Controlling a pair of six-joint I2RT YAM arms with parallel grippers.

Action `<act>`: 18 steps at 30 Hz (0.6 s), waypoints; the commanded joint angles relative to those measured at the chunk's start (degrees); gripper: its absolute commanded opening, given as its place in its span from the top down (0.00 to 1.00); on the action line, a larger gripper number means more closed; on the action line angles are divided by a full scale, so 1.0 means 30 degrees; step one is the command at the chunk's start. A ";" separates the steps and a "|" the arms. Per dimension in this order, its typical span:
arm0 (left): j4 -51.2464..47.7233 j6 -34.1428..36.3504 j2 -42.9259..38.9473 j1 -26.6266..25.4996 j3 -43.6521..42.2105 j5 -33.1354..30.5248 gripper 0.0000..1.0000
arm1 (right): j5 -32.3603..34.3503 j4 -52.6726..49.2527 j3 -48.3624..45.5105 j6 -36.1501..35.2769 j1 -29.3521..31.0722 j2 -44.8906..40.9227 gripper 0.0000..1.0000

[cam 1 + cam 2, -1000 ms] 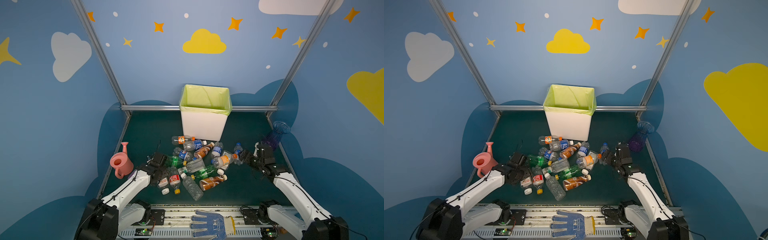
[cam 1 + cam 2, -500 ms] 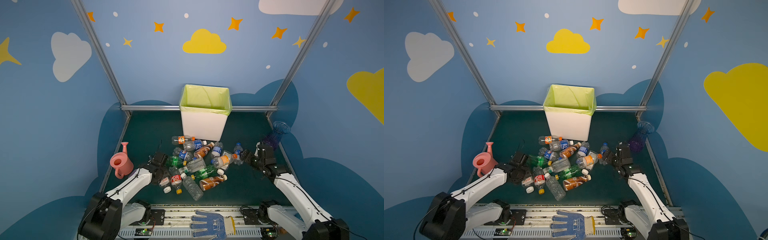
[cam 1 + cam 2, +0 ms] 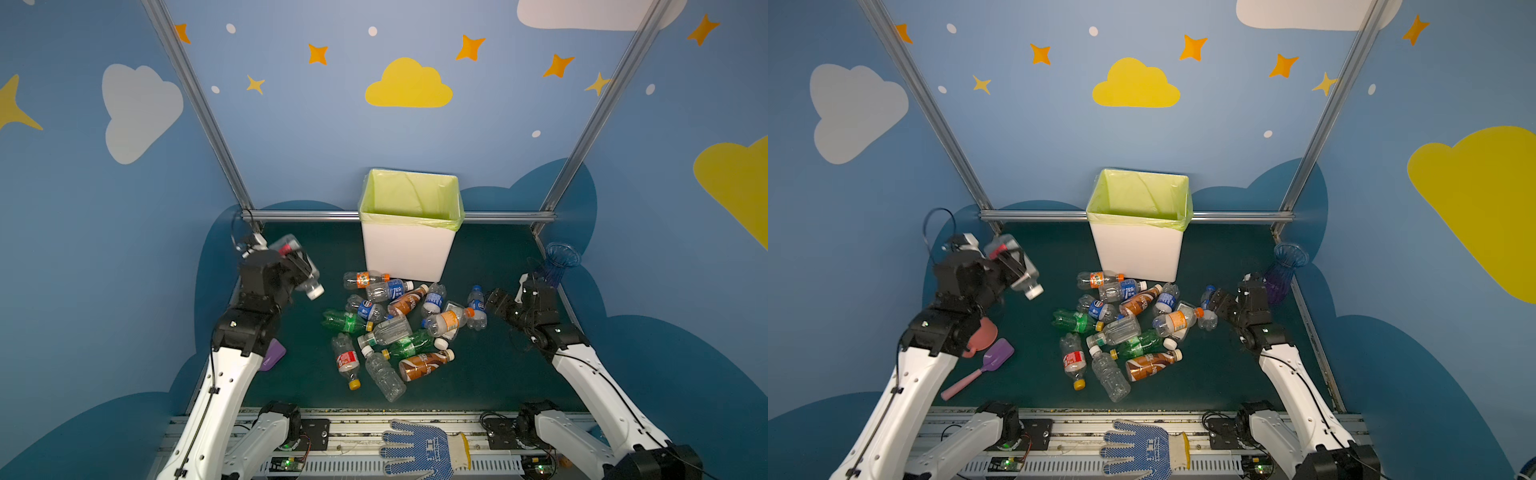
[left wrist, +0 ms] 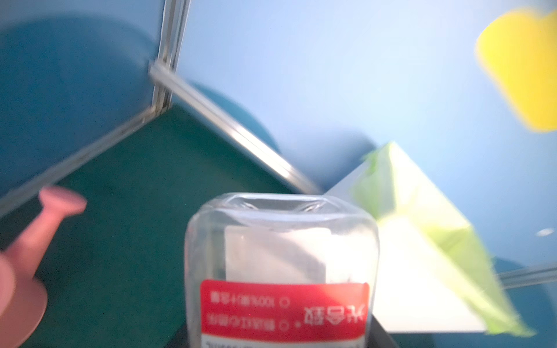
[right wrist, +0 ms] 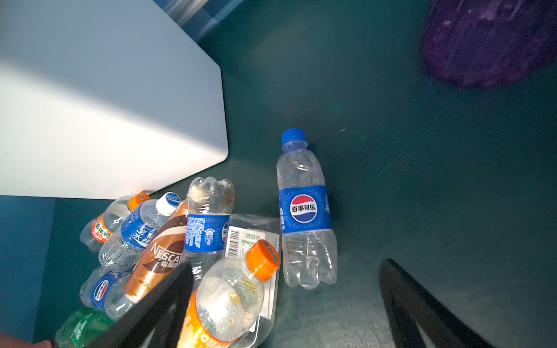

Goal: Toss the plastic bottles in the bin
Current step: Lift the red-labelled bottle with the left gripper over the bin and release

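Observation:
My left gripper [image 3: 300, 266] [image 3: 1016, 261] is raised at the left of the mat, shut on a clear square plastic bottle [image 3: 296, 262] [image 4: 280, 271] with a red label and a white cap. The white bin [image 3: 405, 253] [image 3: 1136, 253] [image 4: 416, 271], lined with a yellow-green bag, stands at the back middle. Several plastic bottles [image 3: 395, 328] [image 3: 1121, 328] lie in a pile in front of it. My right gripper [image 3: 493, 305] [image 3: 1219, 306] [image 5: 286, 316] is open and low at the pile's right edge, facing a Pepsi bottle [image 5: 304, 211] and an orange-capped bottle [image 5: 229, 298].
A blue-purple vase [image 3: 559, 259] [image 3: 1285, 268] stands behind the right arm by the wall. A pink watering can [image 3: 982, 332] [image 4: 27, 250] and a purple scoop [image 3: 994, 359] lie under the left arm. A knitted glove [image 3: 419, 451] rests on the front rail.
My left gripper has shut on the red-label bottle at the pile's left edge and lifted it up and back. The right arm has hardly moved.

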 commanded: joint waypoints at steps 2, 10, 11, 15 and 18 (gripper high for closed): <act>0.4038 0.1463 0.3516 0.0673 0.4957 0.3049 0.54 | 0.1010 -0.0395 0.0029 -0.0227 -0.0270 -0.1637 0.05; 0.1659 0.1905 1.5623 -0.3464 1.6987 0.7264 0.43 | 0.0175 0.0338 -0.1999 0.0754 -0.0739 -0.4322 0.04; -0.0906 0.2036 1.8145 -0.4066 2.0578 0.7315 0.37 | -0.0255 0.0364 -0.1968 0.0756 -0.0740 -0.4204 0.04; -0.6926 0.1398 2.5061 -0.4731 3.3295 0.8656 0.20 | -0.0678 -0.1102 -0.0762 -0.0119 -0.0769 -0.3810 0.04; -0.5972 0.1681 2.5292 -0.5089 3.4965 0.8365 0.00 | -0.0098 -0.1705 -0.0523 -0.0707 -0.0849 -0.4234 0.04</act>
